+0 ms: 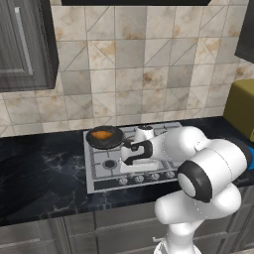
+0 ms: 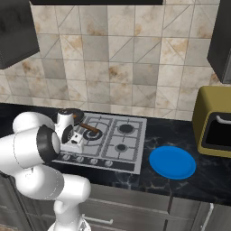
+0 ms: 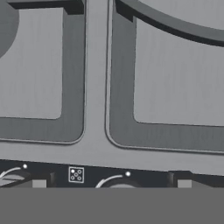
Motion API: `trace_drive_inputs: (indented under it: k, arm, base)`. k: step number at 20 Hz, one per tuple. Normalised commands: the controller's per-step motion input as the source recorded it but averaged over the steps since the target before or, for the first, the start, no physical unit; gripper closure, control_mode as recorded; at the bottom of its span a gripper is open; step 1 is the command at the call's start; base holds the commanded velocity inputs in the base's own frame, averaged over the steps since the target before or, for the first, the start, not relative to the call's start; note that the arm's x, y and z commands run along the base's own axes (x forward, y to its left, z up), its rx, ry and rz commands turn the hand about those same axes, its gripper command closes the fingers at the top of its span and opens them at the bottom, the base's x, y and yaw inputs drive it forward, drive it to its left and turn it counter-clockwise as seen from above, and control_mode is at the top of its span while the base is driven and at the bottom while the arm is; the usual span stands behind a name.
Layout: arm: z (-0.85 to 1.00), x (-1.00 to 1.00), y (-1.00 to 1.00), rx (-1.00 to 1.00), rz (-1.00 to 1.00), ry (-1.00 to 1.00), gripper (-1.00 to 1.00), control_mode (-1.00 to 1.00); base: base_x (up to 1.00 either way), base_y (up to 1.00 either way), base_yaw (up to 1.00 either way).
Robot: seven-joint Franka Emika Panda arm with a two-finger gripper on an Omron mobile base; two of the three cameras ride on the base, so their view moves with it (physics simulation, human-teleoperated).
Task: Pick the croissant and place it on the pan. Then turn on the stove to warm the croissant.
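My pincer (image 3: 111,183) hangs released, its two small dark tips standing wide apart at the bottom of the hand view with nothing between them. It points down at the front part of the stove (image 1: 99,171), close above the silver-grey metal. In the hand view I see the dark grates (image 3: 74,131) on either side of a bare metal strip, and below them the front band with the knobs (image 3: 118,181) and a small white burner mark between two of them.

The croissant (image 1: 102,134) lies inside the pan (image 1: 105,143), a small orange-brown lump well within the dark round rim, on the rear burner at my left. In the left base view my hand sits just right of the pan and in front of it, apart from the rim as far as I can judge, since my own wrist covers part of that edge. In the right base view the reddish-brown handle (image 2: 90,128) of the pan pokes out from behind my wrist toward the middle of the stove.

A blue plate (image 2: 172,162) lies on the black counter (image 2: 180,135) to the right of the stove, and a yellow appliance (image 2: 214,119) stands beyond it
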Motion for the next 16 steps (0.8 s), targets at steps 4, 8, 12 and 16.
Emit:
trace_drive_inputs:
  k: [4, 8, 12, 16]
  arm:
    - [-0.06, 0.00, -0.04, 0.00, 0.00, 0.00, -1.00, -1.00]
    - [-0.07, 0.00, -0.05, 0.00, 0.00, 0.00, -1.00, -1.00]
    - [-0.08, 0.00, -0.10, 0.00, 0.00, 0.00, -1.00, -1.00]
    - [0.00, 0.00, -0.08, 0.00, 0.00, -0.01, -1.00, -1.00]
  base:
    - [0.00, 0.00, 0.00]
    - [0.00, 0.00, 0.00]
    - [0.00, 0.00, 0.00]
    - [0.00, 0.00, 0.00]
